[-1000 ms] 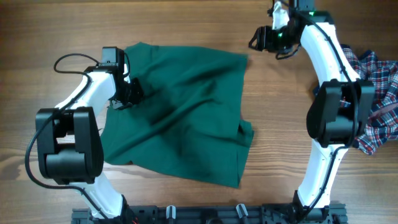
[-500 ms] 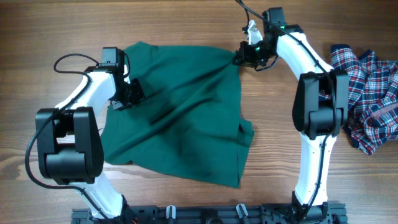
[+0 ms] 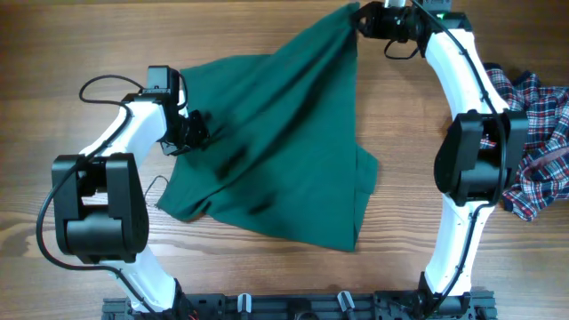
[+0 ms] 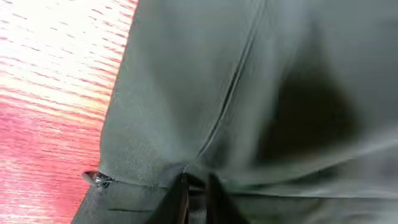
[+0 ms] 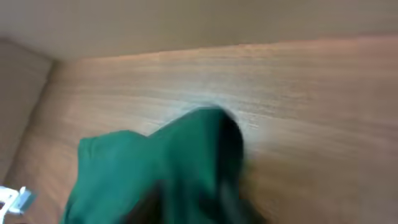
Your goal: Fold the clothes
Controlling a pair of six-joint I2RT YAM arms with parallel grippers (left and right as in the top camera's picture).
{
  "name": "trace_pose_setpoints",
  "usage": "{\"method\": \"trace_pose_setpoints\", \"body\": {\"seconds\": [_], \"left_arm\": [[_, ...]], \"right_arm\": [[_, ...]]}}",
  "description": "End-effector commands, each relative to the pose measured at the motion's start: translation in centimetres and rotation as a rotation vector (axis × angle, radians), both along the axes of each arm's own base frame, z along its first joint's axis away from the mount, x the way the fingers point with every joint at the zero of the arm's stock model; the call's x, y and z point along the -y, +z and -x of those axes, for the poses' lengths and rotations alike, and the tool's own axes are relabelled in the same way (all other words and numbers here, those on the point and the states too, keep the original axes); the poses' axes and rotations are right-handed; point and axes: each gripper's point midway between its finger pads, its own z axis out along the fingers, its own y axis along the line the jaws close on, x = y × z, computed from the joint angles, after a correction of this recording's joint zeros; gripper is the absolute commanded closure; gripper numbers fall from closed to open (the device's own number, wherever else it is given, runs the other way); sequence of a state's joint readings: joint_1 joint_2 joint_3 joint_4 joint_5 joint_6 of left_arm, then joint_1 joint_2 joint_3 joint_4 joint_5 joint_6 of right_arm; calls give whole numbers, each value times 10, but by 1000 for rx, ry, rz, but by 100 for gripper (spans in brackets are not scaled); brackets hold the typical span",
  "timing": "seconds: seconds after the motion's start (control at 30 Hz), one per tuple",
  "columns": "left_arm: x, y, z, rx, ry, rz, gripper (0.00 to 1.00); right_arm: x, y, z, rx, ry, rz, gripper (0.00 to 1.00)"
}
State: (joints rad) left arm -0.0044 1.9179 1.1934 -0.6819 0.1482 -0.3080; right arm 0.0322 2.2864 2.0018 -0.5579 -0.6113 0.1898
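Note:
The dark green garment (image 3: pixel 276 151) lies spread on the table, its upper right corner lifted toward the far edge. My right gripper (image 3: pixel 363 20) is opening at that corner; the right wrist view is blurred and shows green cloth (image 5: pixel 155 174) around the fingers. My left gripper (image 3: pixel 188 132) is shut on the garment's left edge; the left wrist view shows the dark fingers (image 4: pixel 196 196) pinching the cloth (image 4: pixel 249 93). A thin cord loop (image 3: pixel 156 188) sticks out at the lower left. The plaid garment (image 3: pixel 538 133) lies crumpled at the right edge.
The wooden table (image 3: pixel 89 36) runs under everything. The plaid garment sits close beside my right arm's base column (image 3: pixel 471 169). A small metal piece (image 4: pixel 96 179) shows at the green garment's hem.
My right gripper closed on the green garment's upper right corner and pulled it up and toward the far edge, stretching the cloth. The left arm has stayed in place.

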Motion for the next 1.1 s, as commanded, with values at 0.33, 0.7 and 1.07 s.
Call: {"method": "trace_pose_setpoints", "body": {"seconds": [0.33,0.7,1.07], "left_arm": [[-26,53,13,23,46,-36,87],[-22,188,114,173,59,-40,46],[-22,178,117,119,61,-38,30]], "right_arm": [[22,-27,130,-435,186,228,21],[32,192,262,-101,-76,418,12],[-17,-10,359,-668,187,328,21]]}}
